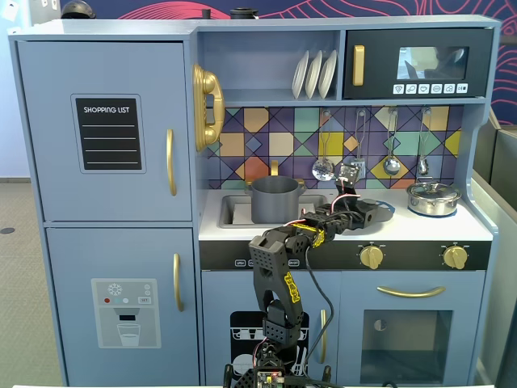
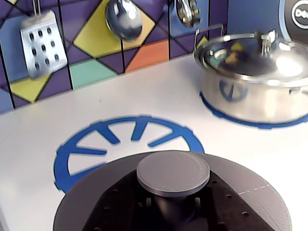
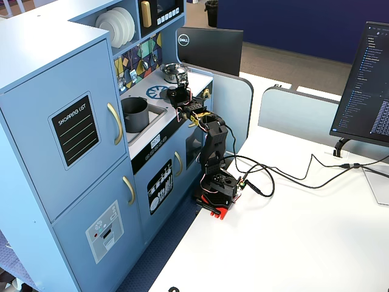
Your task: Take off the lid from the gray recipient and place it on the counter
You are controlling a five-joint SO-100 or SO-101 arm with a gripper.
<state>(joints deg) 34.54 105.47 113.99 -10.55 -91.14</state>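
Lid (image 2: 173, 192), round, matte dark gray, with a flat-topped central knob, is seen nearest in the wrist view, its lower edge cut off by the frame; the fingers beneath the knob are hidden, so their opening cannot be told, though the lid appears carried at the gripper (image 1: 367, 212). Counter (image 2: 144, 96), white and smooth, is printed with a blue burner circle (image 2: 96, 144) partly covered by the lid. Silver pot (image 2: 255, 86), shiny and lidded, is shown on a second blue ring, a detail seen only faintly in a fixed view (image 1: 433, 197). Slotted spatula (image 2: 42, 43) and ladle (image 2: 123, 19) are hung against the coloured geometric tiles. Gray recipient (image 1: 275, 200), a matte cylinder with its top open, is seen in both fixed views (image 3: 135, 114) standing in the recessed sink, well apart from the lid. Arm (image 3: 209, 152), black, is reached over the counter edge; the lid itself can be made out at the gripper tip in the front view.
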